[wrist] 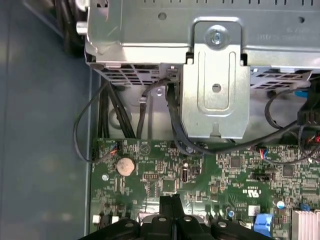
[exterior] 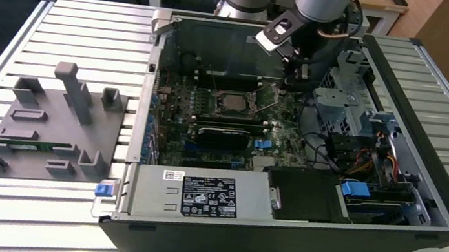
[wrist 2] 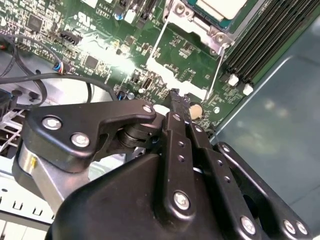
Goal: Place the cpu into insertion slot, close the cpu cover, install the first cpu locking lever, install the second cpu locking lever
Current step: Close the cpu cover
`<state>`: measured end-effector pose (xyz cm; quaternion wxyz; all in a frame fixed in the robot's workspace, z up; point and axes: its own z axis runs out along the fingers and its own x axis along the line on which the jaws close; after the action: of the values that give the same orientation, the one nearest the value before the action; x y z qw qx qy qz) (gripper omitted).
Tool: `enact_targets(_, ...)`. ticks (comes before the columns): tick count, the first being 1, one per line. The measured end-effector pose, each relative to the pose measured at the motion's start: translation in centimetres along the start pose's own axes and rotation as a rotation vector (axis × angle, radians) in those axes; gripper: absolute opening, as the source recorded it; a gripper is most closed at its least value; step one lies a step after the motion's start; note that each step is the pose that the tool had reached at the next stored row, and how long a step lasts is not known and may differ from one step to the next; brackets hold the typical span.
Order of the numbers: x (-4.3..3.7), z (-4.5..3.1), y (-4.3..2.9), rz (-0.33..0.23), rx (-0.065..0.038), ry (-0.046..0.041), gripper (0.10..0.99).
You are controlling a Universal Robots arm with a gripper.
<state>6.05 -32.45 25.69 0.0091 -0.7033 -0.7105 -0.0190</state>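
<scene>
cpu point(exterior: 232, 103) sits in the insertion slot point(exterior: 214, 100) at the middle of an open computer case point(exterior: 278, 250). nearest in the exterior view lies the power supply point(exterior: 198, 194). beyond it, the green motherboard point(exterior: 284, 140) carries the socket, with a thin wire lever point(exterior: 272, 109) slanting beside it. further back, the gripper point(exterior: 297, 85) hangs above the board, off to the exterior view's right of the cpu. its fingers point(wrist 2: 170, 135) are pressed together on nothing in the second wrist view.

The arm point(exterior: 321, 0) reaches steeply downward, its gripper point(wrist 2: 178, 101) pinched fully closed.
</scene>
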Motion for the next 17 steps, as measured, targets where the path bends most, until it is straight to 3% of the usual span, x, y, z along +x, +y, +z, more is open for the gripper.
enact_targets(11,-0.03,0.95,0.81,0.0,0.002,0.0003,0.106)
enact_targets(17,-0.04,1.48,0.68,0.0,0.003,0.0003,0.106)
